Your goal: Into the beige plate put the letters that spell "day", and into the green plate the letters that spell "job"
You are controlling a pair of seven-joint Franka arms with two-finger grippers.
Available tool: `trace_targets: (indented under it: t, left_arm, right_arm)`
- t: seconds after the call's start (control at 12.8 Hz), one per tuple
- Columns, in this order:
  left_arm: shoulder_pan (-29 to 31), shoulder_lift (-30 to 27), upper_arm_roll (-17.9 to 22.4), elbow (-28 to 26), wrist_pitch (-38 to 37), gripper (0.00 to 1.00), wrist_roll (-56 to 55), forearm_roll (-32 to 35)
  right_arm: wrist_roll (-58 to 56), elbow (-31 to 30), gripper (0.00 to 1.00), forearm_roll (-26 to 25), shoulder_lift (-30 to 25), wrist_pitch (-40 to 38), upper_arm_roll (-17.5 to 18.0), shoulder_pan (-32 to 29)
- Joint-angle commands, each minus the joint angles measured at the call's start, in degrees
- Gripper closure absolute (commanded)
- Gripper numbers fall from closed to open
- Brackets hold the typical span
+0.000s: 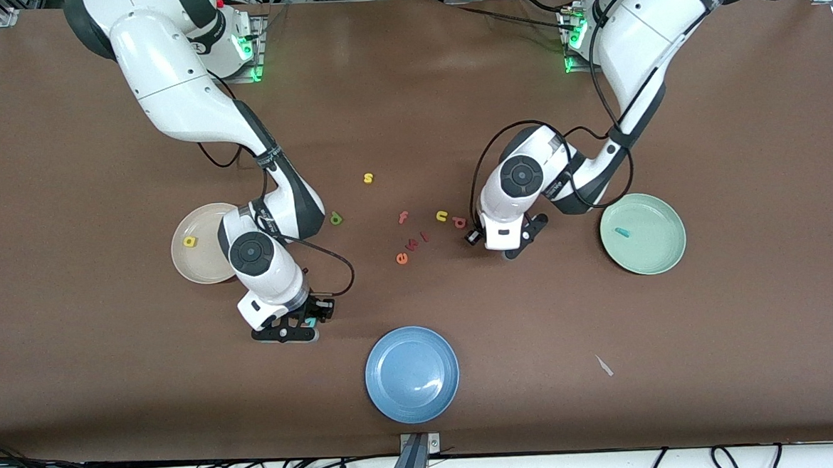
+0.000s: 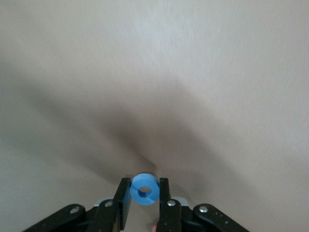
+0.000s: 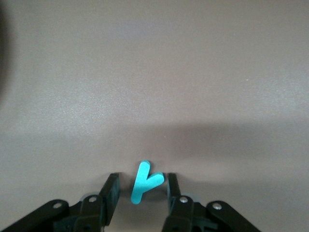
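My left gripper (image 1: pixel 506 249) is shut on the blue ring "o" (image 2: pixel 145 190), low over the table beside the green plate (image 1: pixel 663 253). A teal "j" (image 1: pixel 623 233) lies in that plate. My right gripper (image 1: pixel 290 331) is down at the table, nearer the camera than the beige plate (image 1: pixel 208 263). It is open around the teal "y" (image 3: pixel 146 187); neither finger (image 3: pixel 171 186) touches the letter. The yellow "a" (image 1: pixel 189 241) lies in the beige plate. The green "d" (image 1: pixel 336 218) and orange-red "b" (image 1: pixel 460 222) lie on the table.
A blue plate (image 1: pixel 413 398) sits near the front edge. Loose letters lie mid-table: yellow "s" (image 1: pixel 368 178), pink "f" (image 1: pixel 403 217), yellow "u" (image 1: pixel 442 216), orange "e" (image 1: pixel 402 258), and two small red ones. A white scrap (image 1: pixel 604 365) lies toward the left arm's end.
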Motion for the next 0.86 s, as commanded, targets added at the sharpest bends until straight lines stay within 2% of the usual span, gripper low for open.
trace_targets:
  t: [0.0, 0.16, 0.31, 0.47, 0.78]
  left_arm:
    - [4.29, -4.74, -2.07, 1.30, -8.75, 0.90, 4.88, 0.05]
    - [10.95, -6.41, -5.05, 1.30, -13.06, 0.90, 12.41, -0.22]
    - [19.55, -7.21, -8.04, 1.21, -19.38, 0.90, 25.39, -0.22]
    - [27.13, -7.56, -9.46, 1.12, -24.23, 0.89, 39.19, -0.05]
    - [37.33, -5.37, -8.93, 0.16, -23.98, 0.87, 61.54, 3.37]
  right_arm:
    - [-0.79, 1.83, 0.68, 1.57, 2.03, -0.37, -0.58, 0.85]
    - [-0.97, 1.74, 0.84, 1.39, 2.03, -0.37, -0.75, 0.85]
    - [-1.05, 1.65, 1.00, 1.04, 2.03, -0.37, -0.84, 0.85]
    - [-1.75, 1.65, 1.00, 0.87, 1.68, -0.46, -0.84, 0.41]
    - [-5.79, 0.86, 1.00, 1.83, -1.82, -5.97, -0.67, -1.43]
